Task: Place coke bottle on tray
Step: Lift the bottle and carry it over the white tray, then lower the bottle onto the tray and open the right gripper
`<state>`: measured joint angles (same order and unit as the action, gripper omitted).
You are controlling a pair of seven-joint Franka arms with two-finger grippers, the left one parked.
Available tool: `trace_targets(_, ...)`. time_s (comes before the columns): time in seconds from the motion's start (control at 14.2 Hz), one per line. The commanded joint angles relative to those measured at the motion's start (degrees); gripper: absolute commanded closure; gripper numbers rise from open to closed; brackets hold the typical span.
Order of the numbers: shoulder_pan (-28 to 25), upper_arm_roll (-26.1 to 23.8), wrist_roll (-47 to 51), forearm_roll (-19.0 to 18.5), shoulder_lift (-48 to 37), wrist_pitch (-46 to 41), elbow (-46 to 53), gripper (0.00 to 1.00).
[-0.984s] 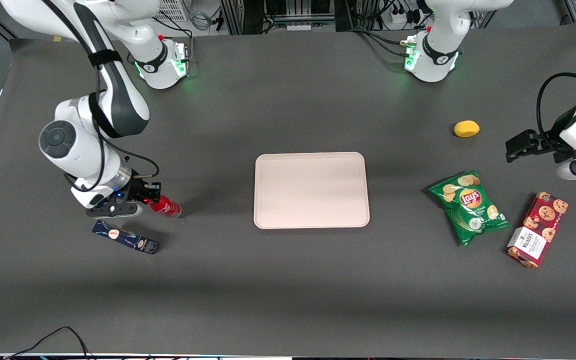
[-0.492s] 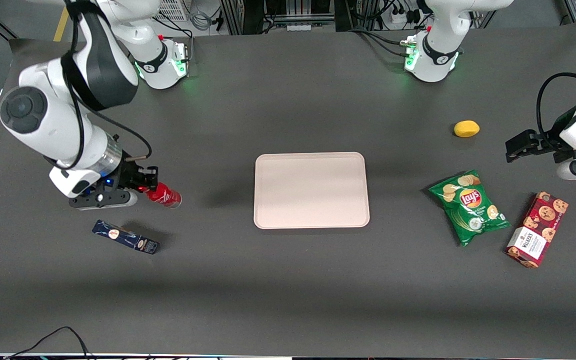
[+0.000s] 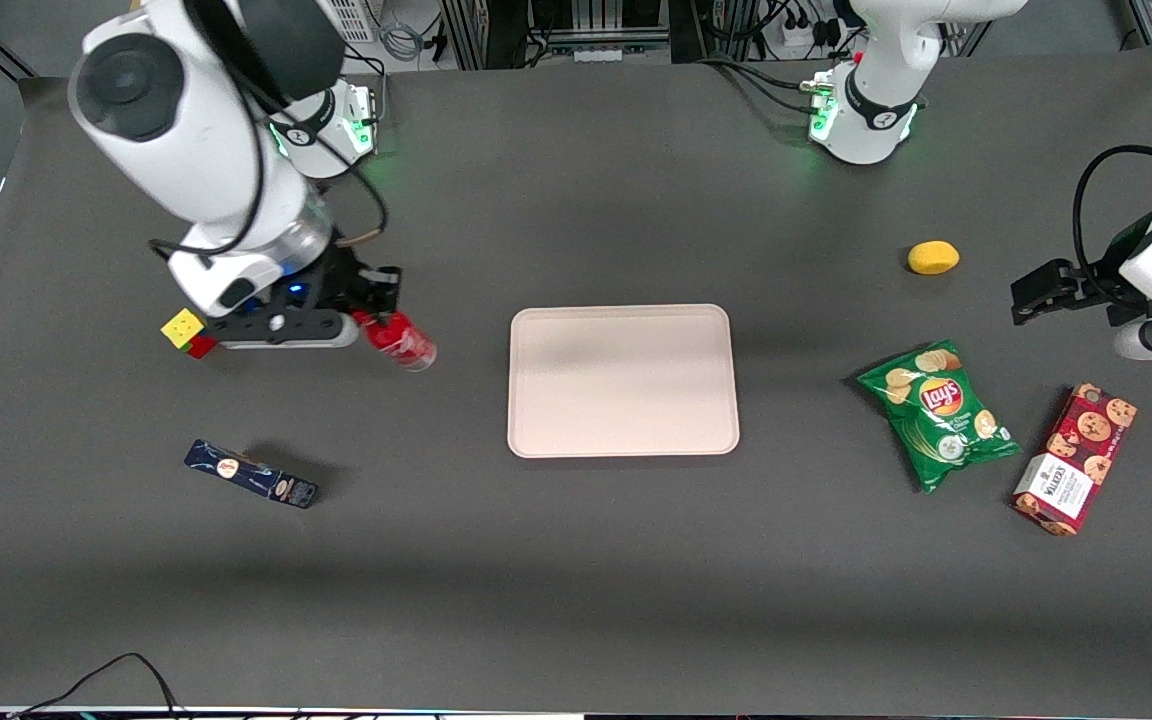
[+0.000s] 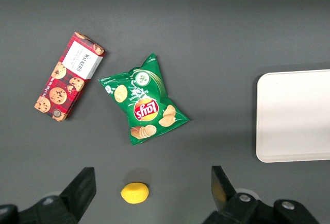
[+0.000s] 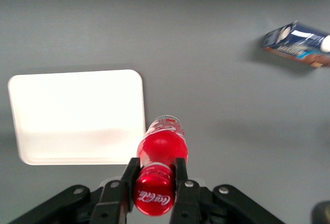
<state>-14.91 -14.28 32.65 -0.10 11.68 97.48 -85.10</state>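
I have the small red coke bottle with its clear base (image 3: 398, 340) clamped in the right arm's black two-finger pincer (image 3: 373, 312). In the wrist view the fingers (image 5: 180, 177) are closed against the bottle's sides near the cap end, and the clear base sticks out ahead of them. The bottle hangs above the dark grey worktop (image 3: 576, 560), lifted clear of it as far as I can judge.

What matters now is the line from bottle to tray. The large pale pinkish-beige rectangular tray with a low rim (image 3: 526, 440) lies near, toward the parked arm's end of the worktop from the pincer. The bottle's long axis points roughly at the tray's nearest short edge, base first, so I judge a short carry along that axis should bring it over the tray.

Nothing stands between them. A multicoloured Rubik's cube (image 3: 186, 333) sits just beside the wrist, and a dark blue flat box (image 3: 251, 474) lies nearer the front camera; both are off the path. The green crisp bag (image 3: 938, 412), red biscuit box (image 3: 1074, 459) and yellow lemon (image 3: 933, 257) lie well apart from the tray, toward the parked arm's end.
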Motion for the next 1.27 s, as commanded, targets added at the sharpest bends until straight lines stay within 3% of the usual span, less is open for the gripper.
trace_targets(0.0,-6.08,0.22,10.92,-2.53,7.99,-2.03,8.27,1.0)
trace_targets(0.21,-9.52,0.13,17.26,-4.38,13.18,0.16,11.0,1.0)
trace_targets(0.56,-10.05,-2.59,23.07,-7.19,18.46,7.62,9.87,1.0)
trace_targets(1.2,-10.05,-3.12,26.24,-9.48,19.26,23.54,-3.76,1.0)
